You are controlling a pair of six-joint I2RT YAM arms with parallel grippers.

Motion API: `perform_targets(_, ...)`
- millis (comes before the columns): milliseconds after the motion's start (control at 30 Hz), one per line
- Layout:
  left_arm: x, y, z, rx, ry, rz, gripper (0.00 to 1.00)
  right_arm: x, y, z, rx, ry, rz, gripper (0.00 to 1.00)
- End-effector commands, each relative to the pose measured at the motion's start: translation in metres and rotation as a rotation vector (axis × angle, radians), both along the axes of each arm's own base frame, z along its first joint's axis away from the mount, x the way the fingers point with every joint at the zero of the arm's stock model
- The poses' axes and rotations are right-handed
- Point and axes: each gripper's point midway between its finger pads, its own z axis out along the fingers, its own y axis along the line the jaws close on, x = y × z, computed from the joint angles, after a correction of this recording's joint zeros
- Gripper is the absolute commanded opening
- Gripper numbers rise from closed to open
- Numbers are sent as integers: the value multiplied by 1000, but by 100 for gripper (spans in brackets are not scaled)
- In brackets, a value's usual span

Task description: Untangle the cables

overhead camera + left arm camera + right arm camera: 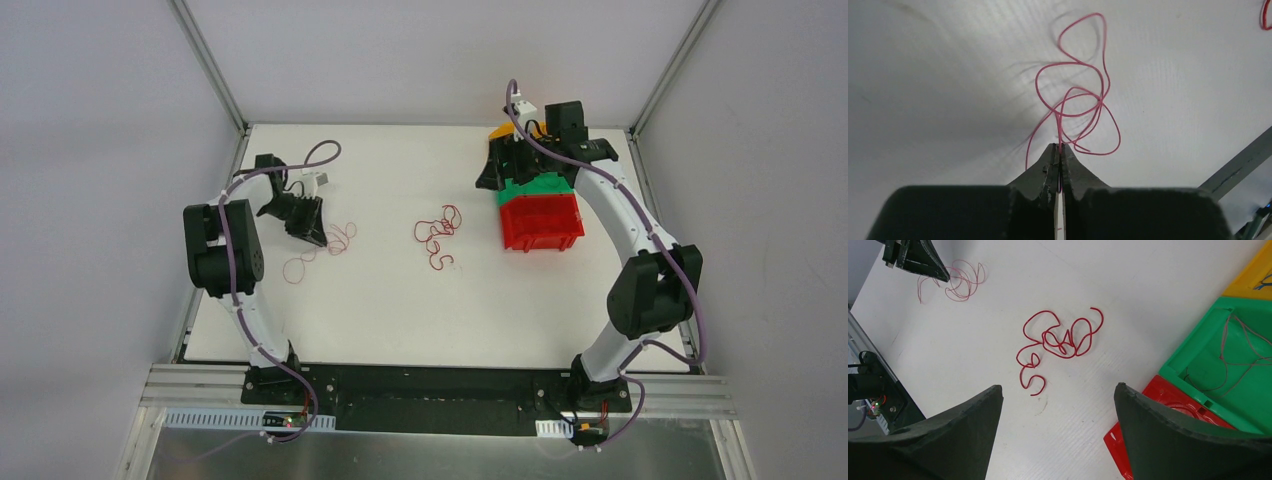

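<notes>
- Pink-red cable (1104, 75) is what we've got on the far left. It's hair-thin and lies on the white table (400, 310) in a few loose loops that cross over each other.
- The left gripper (1060, 150) is clamped tight on one end of that cable. In the left wrist view the jaws are pressed together and the strand comes straight out from between the tips. The rest of the cable fans out on the table just past them.
- Moving to the middle, we see a red tangle (438, 235) sitting by itself, well apart from the left cable. It's a brighter red and looks thicker. From the right wrist camera it's a knot of small loops with a curly tail trailing off one side. Nothing is touching it.
- To the right of that is a red bin (540, 225), with a green bin (535, 188) right behind it and a yellow bin (500, 130) behind that one.
- In the right wrist view the green bin has a few thin wires (1233, 350) lying in it. We can't really make out their colour.
- The right gripper (1058, 390) hangs over the bins at the far right, with its jaws spread wide and nothing between them.
</notes>
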Motion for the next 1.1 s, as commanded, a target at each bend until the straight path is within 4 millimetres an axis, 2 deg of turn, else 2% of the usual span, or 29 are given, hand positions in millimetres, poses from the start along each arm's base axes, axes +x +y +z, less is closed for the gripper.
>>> perform_targets(0, 8, -36, 63, -49, -145, -80, 0, -10, -1, 41, 40, -104, 5, 85)
perform_targets(67, 16, -63, 125, -122, -281, -105, 0, -11, -2, 46, 40, -121, 6, 85)
perform_targets(100, 23, -76, 166, -165, -379, -130, 0, -11, -3, 48, 39, -132, 1, 85)
perform_targets(133, 25, -82, 196, -192, -448, -131, 0, -9, -4, 51, 42, -142, -8, 85)
perform_targets(200, 49, -80, 262, -197, -606, -18, 0, -2, -8, 59, 56, -155, -49, 85)
perform_targets(233, 60, -76, 287, -191, -673, 34, 0, 1, -11, 62, 67, -155, -73, 85)
perform_targets(267, 61, -81, 304, -193, -720, 27, 0, 5, -14, 66, 80, -155, -94, 85)
perform_targets(300, 49, -106, 315, -230, -753, -73, 0, 8, -18, 70, 94, -155, -119, 85)
perform_targets(333, 20, -140, 321, -267, -781, -240, 0, 12, -22, 72, 105, -152, -143, 85)
perform_targets(367, -19, -178, 316, -286, -774, -420, 0, 16, -26, 74, 112, -158, -164, 85)
perform_targets(400, -69, -212, 307, -320, -744, -618, 0, 19, -31, 76, 116, -160, -182, 85)
perform_targets(433, -126, -234, 294, -371, -652, -800, 0, 21, -34, 78, 120, -163, -193, 85)
perform_targets(467, -172, -249, 291, -433, -605, -946, 0, 22, -37, 78, 123, -160, -204, 85)
perform_targets(500, -199, -255, 292, -474, -580, -1011, 0, 22, -40, 80, 128, -161, -211, 85)
perform_targets(533, -207, -259, 299, -501, -575, -1019, 0, 21, -42, 82, 132, -164, -211, 85)
perform_targets(567, -192, -257, 310, -495, -601, -957, 0, 19, -43, 85, 138, -166, -206, 85)
perform_targets(633, -145, -251, 356, -565, -668, -769, 0, 12, -40, 86, 156, -164, -178, 85)
perform_targets(667, -104, -234, 384, -616, -689, -599, 0, 8, -36, 88, 172, -165, -153, 85)
perform_targets(700, -73, -220, 408, -660, -705, -465, 0, 4, -33, 91, 191, -170, -134, 85)
perform_targets(733, -53, -210, 424, -683, -712, -368, 0, 1, -28, 93, 213, -168, -113, 85)
perform_targets(767, -43, -206, 432, -677, -738, -331, 0, -2, -23, 97, 237, -169, -95, 85)
perform_targets(900, -28, -206, 422, -657, -730, -293, 0, -20, 3, 108, 291, -182, 5, 85)
perform_targets(1000, -26, -210, 417, -684, -700, -296, 0, -42, 26, 111, 314, -171, 91, 86)
perform_targets(1067, -27, -213, 429, -734, -734, -302, 0, -56, 42, 114, 335, -183, 139, 87)
